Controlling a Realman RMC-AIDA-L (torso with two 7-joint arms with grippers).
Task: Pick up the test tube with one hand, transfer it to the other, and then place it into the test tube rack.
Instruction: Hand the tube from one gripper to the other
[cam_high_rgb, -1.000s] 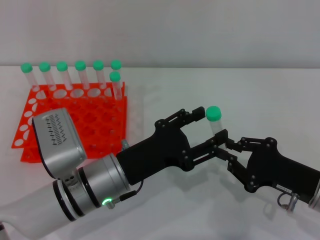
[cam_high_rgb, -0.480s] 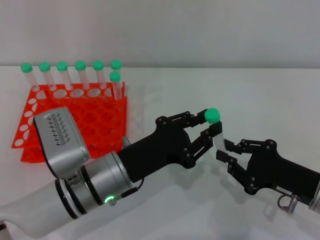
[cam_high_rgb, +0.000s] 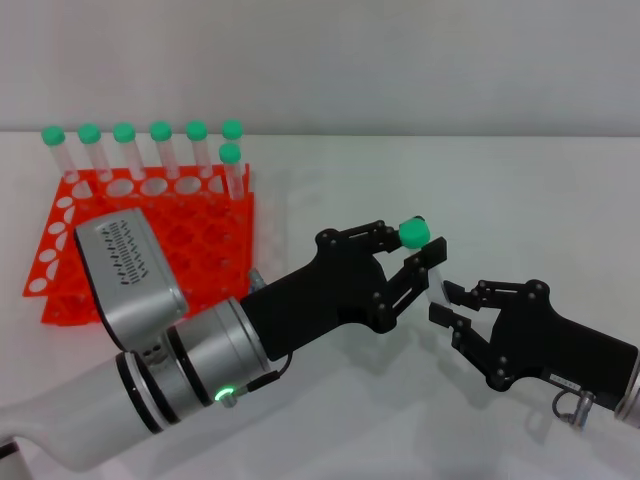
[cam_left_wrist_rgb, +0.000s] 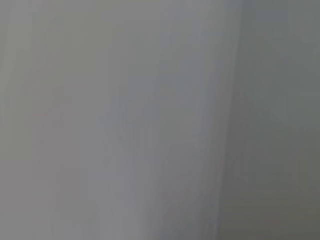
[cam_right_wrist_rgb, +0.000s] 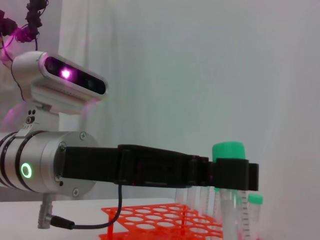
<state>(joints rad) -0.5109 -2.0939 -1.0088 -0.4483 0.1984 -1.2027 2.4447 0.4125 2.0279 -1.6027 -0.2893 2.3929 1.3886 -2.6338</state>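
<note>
The test tube, with its green cap up, stands tilted in the air over the table; its clear body runs down from the cap. My left gripper, on the silver arm with the green light, is shut on the tube just under the cap. My right gripper still holds the tube's lower end. The orange-red test tube rack lies at the far left. The right wrist view shows the left gripper around the capped tube and the rack. The left wrist view shows only grey.
Several green-capped tubes stand in the rack's back row, and one more stands at its right corner. The white table stretches to the right of the rack. My left forearm hangs over the rack's near side.
The left gripper closed on the tube under its cap. The right gripper opened slightly and stayed in place. The tube's cap shifted a little to the left.
</note>
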